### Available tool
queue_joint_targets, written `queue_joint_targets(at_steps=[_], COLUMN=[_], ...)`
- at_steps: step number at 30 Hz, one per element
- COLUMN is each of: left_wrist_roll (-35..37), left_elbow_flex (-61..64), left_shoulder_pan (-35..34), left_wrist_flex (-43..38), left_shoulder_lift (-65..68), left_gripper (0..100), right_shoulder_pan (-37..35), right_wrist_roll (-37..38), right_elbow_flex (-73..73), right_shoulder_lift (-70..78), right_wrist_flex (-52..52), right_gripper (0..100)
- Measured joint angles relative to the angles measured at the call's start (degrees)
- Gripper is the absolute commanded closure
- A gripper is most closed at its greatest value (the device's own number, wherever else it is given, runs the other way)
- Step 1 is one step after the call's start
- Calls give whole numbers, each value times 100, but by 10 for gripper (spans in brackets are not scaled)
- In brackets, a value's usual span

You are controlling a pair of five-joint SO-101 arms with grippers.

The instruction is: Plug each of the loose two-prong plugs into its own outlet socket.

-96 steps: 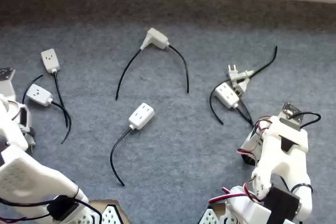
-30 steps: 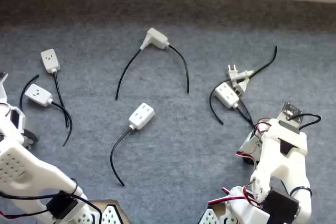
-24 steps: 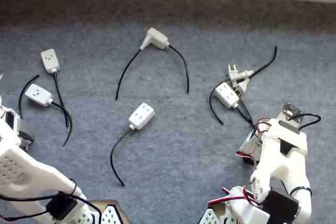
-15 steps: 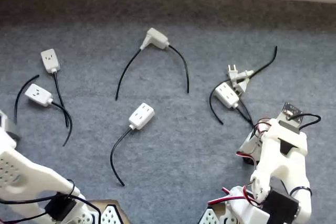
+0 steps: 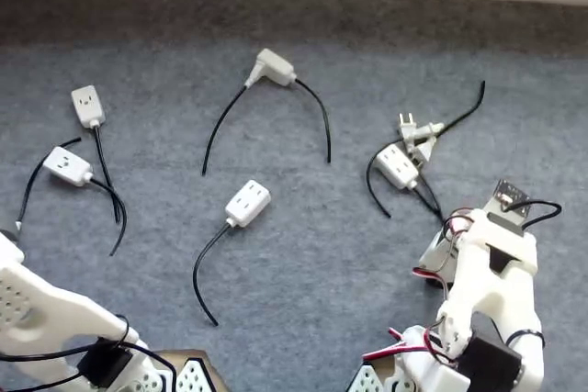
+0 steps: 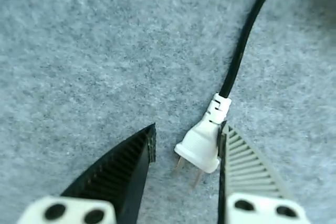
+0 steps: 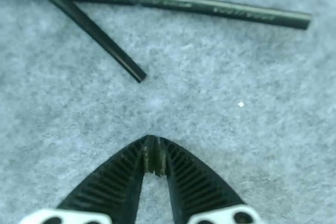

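Cloth (image 6: 79, 51) grey, felt-like, matt and fuzzy, plug (image 6: 200, 147) smooth white plastic with a faint sheen, prongs (image 6: 179, 165) dull bare metal, cord (image 6: 247, 35) smooth black sheath, slightly glossy, fingers (image 7: 118, 179) ribbed matt black plastic, sockets (image 5: 248, 201) smooth white plastic.

The left gripper (image 6: 187, 129) stands wide apart, the right gripper (image 7: 152, 145) pressed together, both pointing downward.

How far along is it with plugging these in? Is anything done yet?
One looks done: the outlet socket at the top middle has a plug in it; the other four show bare faces. In hand: the left gripper sits open around a two-prong plug lying on the carpet, not yet closed on it. The right gripper is shut, empty, near loose cable ends. Left: that plug and the two loose plugs beside a socket.
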Motion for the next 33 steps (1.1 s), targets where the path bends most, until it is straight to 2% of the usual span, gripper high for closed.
queue_joint_targets(at_steps=[13, 19, 24, 30, 33], left_wrist_roll=[-1486, -2180, -2286, -2303, -2567], left_elbow_flex=[0, 0, 0, 0, 0], left_shoulder_pan=[97, 404, 536, 457, 308], left_wrist_flex=[-35, 598, 712, 299, 281], left_shoulder_lift=[0, 0, 0, 0, 0], left_gripper=[803, 802, 801, 800, 800], right_shoulder_pan=[0, 0, 0, 0, 0], right_wrist_roll=[0, 0, 0, 0, 0], right_elbow_flex=[97, 97, 97, 97, 97], right_shoulder_lift=[-9, -9, -9, -9, -9], right_wrist_flex=[-53, -53, -53, -53, -53], right_gripper=[989, 989, 989, 989, 989])
